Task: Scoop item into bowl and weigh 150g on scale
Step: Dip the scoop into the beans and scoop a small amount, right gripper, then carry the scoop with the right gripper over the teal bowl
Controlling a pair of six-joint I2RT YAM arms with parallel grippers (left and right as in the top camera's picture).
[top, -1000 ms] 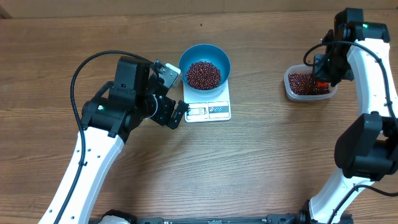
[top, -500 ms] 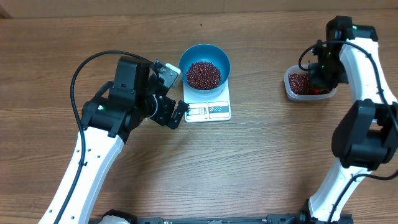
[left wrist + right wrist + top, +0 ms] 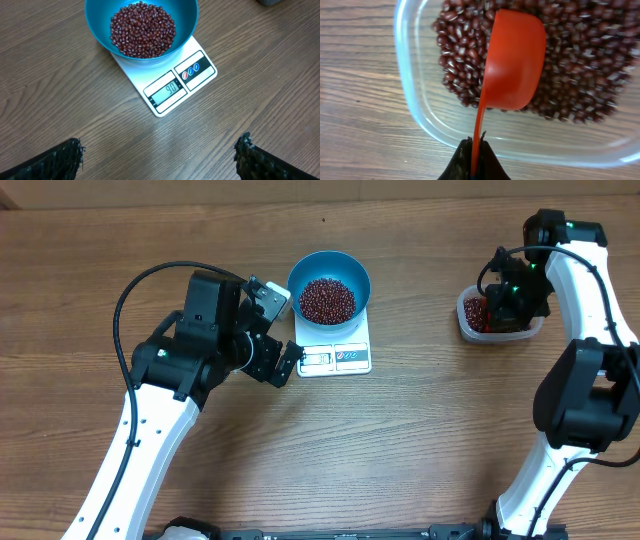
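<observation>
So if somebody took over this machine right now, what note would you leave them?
Left end effector: open, empty, beside the scale.
Right end effector: shut on the red scoop's handle, scoop tipped into the beans in the clear tub.
Blue bowl sits on the scale, partly filled with beans; display reads 90.
Left to do: keep scooping beans into the bowl until it shows 150.

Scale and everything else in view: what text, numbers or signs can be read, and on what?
"90": on the display of the scale.
Marks on the scale's buttons: too small to read.
No text seen on the bowl, tub or scoop.
</observation>
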